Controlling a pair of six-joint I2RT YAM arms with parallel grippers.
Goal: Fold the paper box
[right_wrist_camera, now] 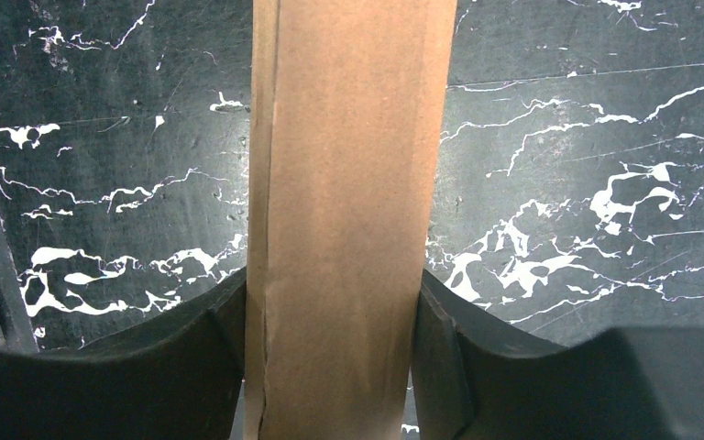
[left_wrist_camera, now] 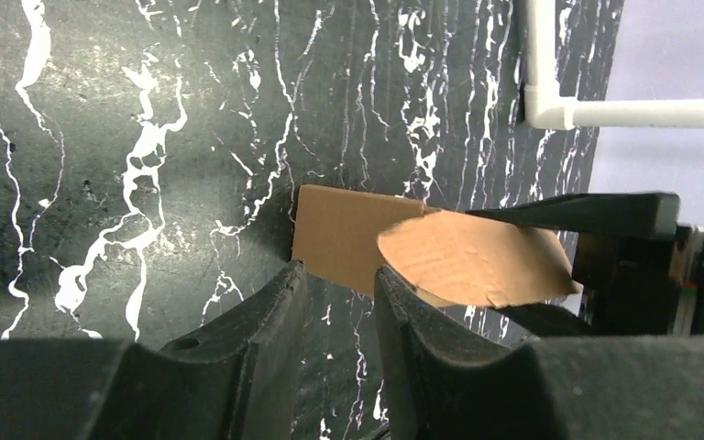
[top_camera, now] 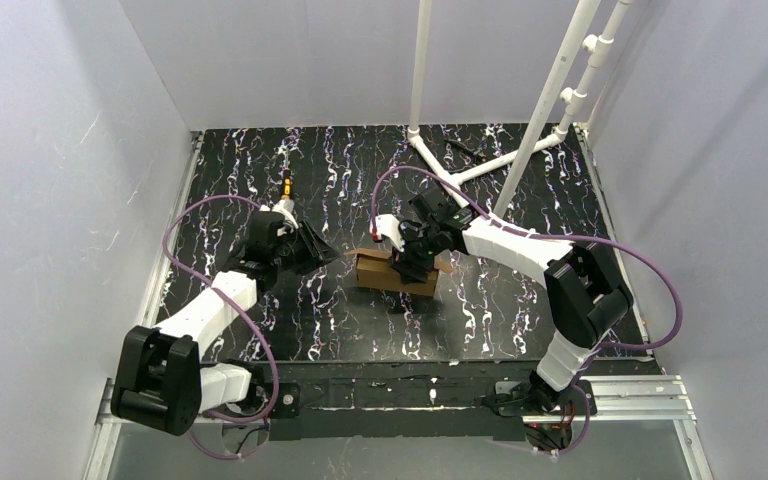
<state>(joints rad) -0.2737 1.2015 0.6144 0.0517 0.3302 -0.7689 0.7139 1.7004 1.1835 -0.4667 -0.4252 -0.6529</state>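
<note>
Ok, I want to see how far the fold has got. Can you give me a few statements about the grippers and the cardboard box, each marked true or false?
1. The right gripper has the paper box between its fingers, touching it on both sides. True.
2. The left gripper holds the box too. False: nothing is between its fingers, and the box lies beyond them.
3. The box is a flat, unfolded sheet. False: it stands as a rectangular box, with one rounded flap sticking out.
4. A white pipe frame stands at the far side of the table. True.
5. The table is plain white. False: it is black with white veins.
</note>
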